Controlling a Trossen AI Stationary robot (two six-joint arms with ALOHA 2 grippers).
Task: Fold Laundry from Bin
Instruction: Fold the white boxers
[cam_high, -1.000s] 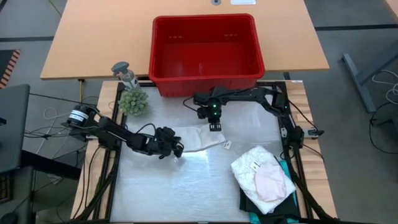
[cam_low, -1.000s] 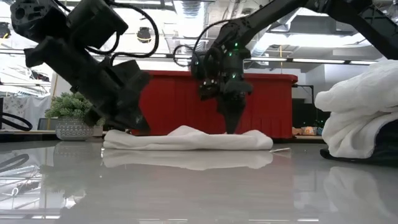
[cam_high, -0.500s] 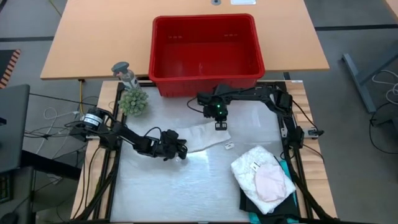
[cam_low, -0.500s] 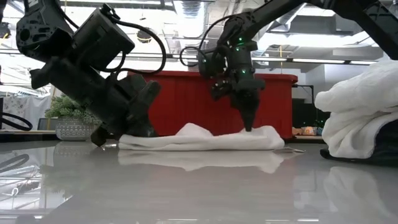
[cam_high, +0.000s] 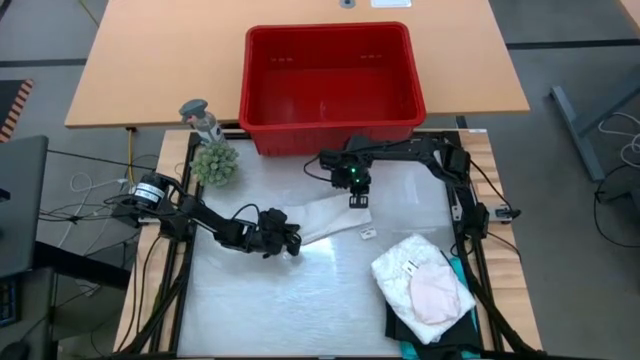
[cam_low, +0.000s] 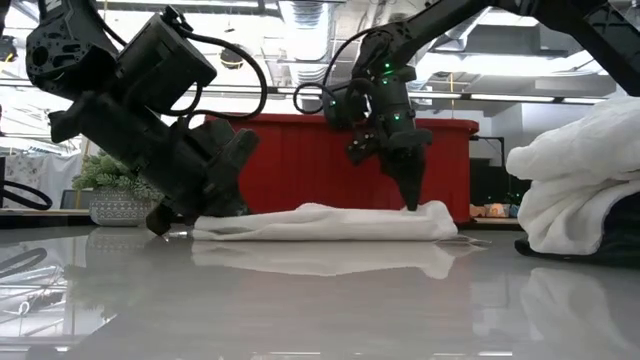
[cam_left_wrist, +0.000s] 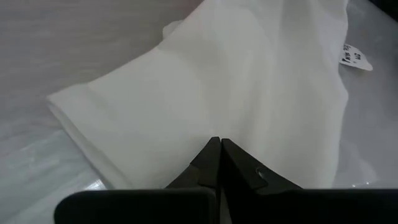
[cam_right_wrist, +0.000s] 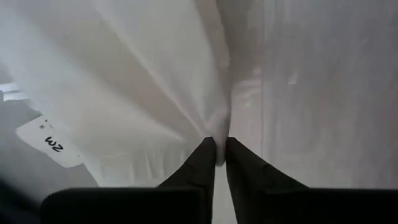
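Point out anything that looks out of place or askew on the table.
Nothing is spilled or damaged. The small white cloth lies askew on the table, with a loose tag sticking out beside it. The folded pile at the right overhangs the table edge, and the bin stands empty behind.

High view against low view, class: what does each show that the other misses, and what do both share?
Only the high view shows the inside of the red bin, with no laundry in it, and the pink cloth on top of the folded pile.

Only the low view shows the room's ceiling lights and how flat the small white cloth lies on the table.

Both show the left tool and right tool at opposite ends of that cloth, the potted plant and the pile.
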